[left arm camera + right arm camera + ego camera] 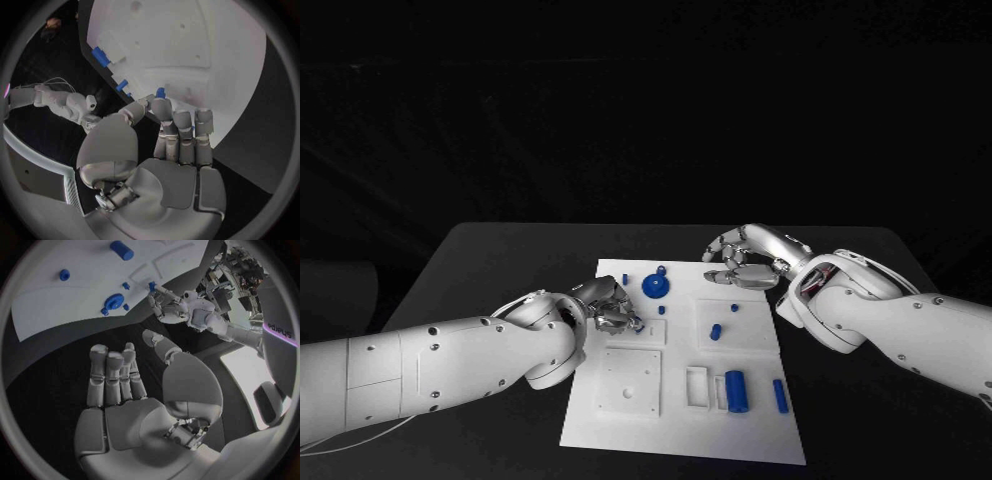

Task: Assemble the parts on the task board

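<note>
Toward the near edge of the task board, a blue cylinder lying beside a white holder, long axis running near to far, untouched and well apart from both hands. Farther up, at the board's left edge, the left hand, palm turned toward the board's middle, fingers bunched together and apparently pinching a small blue peg at their tips, thumb closing in from the side; peg's long axis seemingly in line with the fingertips, though too small to fix exactly. Judged key relation: open seats lying inward from this hand, toward the board's middle and right edge, so a short reach across rather than forward. Just beyond, the round blue part near the far left corner, nearer to the left hand than to the right. Farthest, at the far right corner, the right hand, hovering with fingers loosely curved and apart, grasping nothing.
</note>
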Motion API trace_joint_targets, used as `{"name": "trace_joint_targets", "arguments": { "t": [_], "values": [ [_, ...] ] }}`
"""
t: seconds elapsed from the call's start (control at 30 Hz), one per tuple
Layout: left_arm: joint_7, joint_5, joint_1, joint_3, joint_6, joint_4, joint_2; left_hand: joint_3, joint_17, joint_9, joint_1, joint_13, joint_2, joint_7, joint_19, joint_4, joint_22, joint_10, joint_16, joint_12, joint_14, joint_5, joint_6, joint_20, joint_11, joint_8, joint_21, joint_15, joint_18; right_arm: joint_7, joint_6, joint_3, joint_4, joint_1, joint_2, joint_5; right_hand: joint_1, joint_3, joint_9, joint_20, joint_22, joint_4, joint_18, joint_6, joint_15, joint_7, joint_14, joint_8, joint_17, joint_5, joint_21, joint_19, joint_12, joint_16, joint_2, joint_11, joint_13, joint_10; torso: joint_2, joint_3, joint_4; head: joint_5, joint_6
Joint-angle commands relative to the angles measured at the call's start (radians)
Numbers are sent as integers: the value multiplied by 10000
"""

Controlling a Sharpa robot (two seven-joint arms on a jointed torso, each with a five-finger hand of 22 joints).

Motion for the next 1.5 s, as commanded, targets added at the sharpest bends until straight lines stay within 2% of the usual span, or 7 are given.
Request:
{"name": "trace_joint_targets", "arguments": {
  "t": [0.03,0.43,1.03,1.5],
  "values": [
    [-270,-252,0,7,437,-47,55,-11,24,-4,-1,28,-4,-426,66,72,18,20,76,44,452,-31,1319,-1484,-58,43,47,-377,-82,-8,73,5,16,-3,7,-18,93,-52,12,61,116,19,368,-20,0,56,-75,43,-15,63,-56,-22,-41,-23,-29,-3,15,-62,2,-1,1,-10,-13],
    [-347,-524,-1,7,461,-121,127,-58,88,-18,-12,119,15,-459,90,83,59,45,178,184,489,-20,1425,-1498,-89,88,86,-392,-65,-9,76,5,29,-3,11,-18,75,-64,18,64,120,48,368,-19,1,56,-74,45,-18,141,-61,-17,-44,-20,-19,-3,18,-58,-4,3,5,-5,-37],
    [-390,-731,-26,8,254,-260,293,-125,310,28,66,490,-92,-605,257,20,201,77,600,835,643,39,1719,-1540,-234,375,260,-540,11,-32,75,5,54,-3,-1,-18,-2,-96,28,70,130,144,368,-17,0,55,-75,50,-24,299,-74,-9,-51,-13,-9,-4,26,-50,-1,-2,3,-21,-48],
    [-455,-753,-101,9,279,-403,385,-174,396,89,-54,680,23,-676,344,81,256,45,798,1225,716,178,1816,-1541,-305,613,335,-593,56,-47,99,5,65,-3,-19,-18,-64,-118,39,66,146,251,368,-18,-4,50,-78,52,-30,564,-85,-6,-59,-4,-10,-8,38,-45,-7,-1,11,-14,-55]
  ]
}}
